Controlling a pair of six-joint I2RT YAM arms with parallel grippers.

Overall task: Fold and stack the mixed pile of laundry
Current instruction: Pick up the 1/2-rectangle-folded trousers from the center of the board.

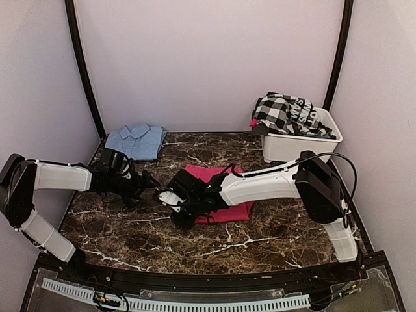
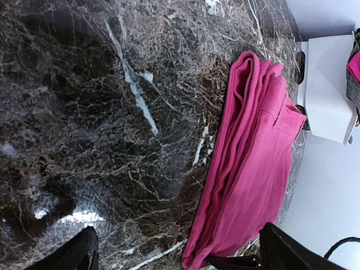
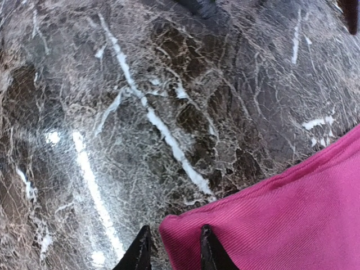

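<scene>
Left claw: fingers spread wide, holding nothing. It hangs low over the bare surface, just to the left of the magenta-pink cloth.
Right claw: the two tips are fairly close together, with the near-left corner of the magenta-pink cloth between them. A thin dark sliver shows beside one tip, so I cannot tell whether it is actually pinching the corner.
Magenta-pink cloth: folded flat in several layers and lying mid-surface, with its stacked edges facing the left claw.
Light-blue piece: a folded collared shirt at the far-left corner, well apart from both claws.
White tub: at the far right of the surface, against the wall.
Checked garment: black and white, heaped in the white tub and spilling over its rim.
In the way: the right forearm lies across the magenta-pink cloth in the top view and covers its middle. The two claws are near each other at the cloth's left side.
Hidden or cut off: both wrist views show only the fingertips. The lower contents of the white tub are out of sight, though a scrap of pink shows at its left rim.
Writing: a dark piece in the white tub has large white letters, too creased and tilted to read.
</scene>
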